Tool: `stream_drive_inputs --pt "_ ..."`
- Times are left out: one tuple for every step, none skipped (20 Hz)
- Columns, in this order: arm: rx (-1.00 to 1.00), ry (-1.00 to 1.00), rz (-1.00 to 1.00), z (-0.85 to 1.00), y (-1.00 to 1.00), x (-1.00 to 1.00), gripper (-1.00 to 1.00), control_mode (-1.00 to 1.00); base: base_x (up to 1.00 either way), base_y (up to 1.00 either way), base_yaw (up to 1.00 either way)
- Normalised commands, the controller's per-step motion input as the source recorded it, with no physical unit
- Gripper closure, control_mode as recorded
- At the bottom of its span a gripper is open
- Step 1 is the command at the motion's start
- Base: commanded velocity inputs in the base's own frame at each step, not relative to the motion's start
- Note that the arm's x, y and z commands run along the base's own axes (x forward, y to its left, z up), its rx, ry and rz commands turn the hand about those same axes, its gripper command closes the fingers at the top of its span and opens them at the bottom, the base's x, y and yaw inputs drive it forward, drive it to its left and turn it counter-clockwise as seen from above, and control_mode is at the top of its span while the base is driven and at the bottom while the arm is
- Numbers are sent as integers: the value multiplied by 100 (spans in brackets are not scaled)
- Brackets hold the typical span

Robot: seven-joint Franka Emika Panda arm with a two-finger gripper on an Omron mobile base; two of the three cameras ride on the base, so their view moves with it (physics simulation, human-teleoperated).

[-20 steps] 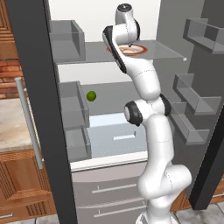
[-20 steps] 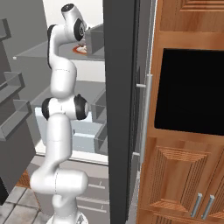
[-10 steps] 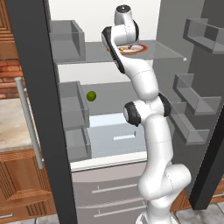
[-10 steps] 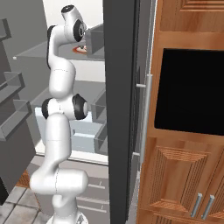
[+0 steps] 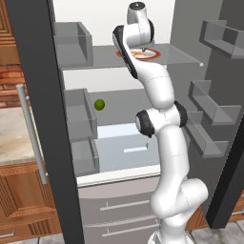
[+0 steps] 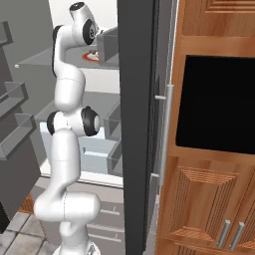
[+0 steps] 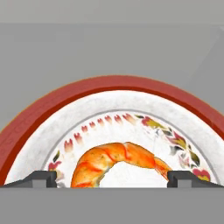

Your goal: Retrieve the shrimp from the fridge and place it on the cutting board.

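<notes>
Tool [image 7: 112, 177] tips straddle shrimp [image 7: 118, 162] (on plate [image 7: 48, 118]).

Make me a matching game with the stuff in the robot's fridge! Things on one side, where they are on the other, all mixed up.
Things:
1. shrimp
2. plate
3. green ball
4. gripper

Places or states:
A. on the fridge's top shelf
B. open, a fingertip at each side of the shrimp
C. lying on the plate
D. lower down, beside the left door bins

Pairs: 1-C, 2-A, 3-D, 4-B
</notes>
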Motion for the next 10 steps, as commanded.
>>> stream_drive_inputs --pt "0 0 0 0 0 0 -100 -100 0 0 0" --pt "0 0 0 0 0 0 -100 -100 0 0 0" --pt "0 0 -1 0 1 16 -100 -100 0 0 0" --pt "0 0 -1 0 0 17 -100 -100 0 0 0" --pt "0 0 0 -1 0 7 -100 -100 0 0 0" --pt "0 0 0 -4 0 0 -100 -100 0 0 0" --pt "0 0 0 -9 0 0 -100 -100 0 0 0" --pt "0 0 0 -14 0 0 -100 -100 0 0 0" --pt "0 0 0 -19 0 0 -100 -100 0 0 0" --pt "0 0 0 -21 0 0 -100 -100 0 0 0"
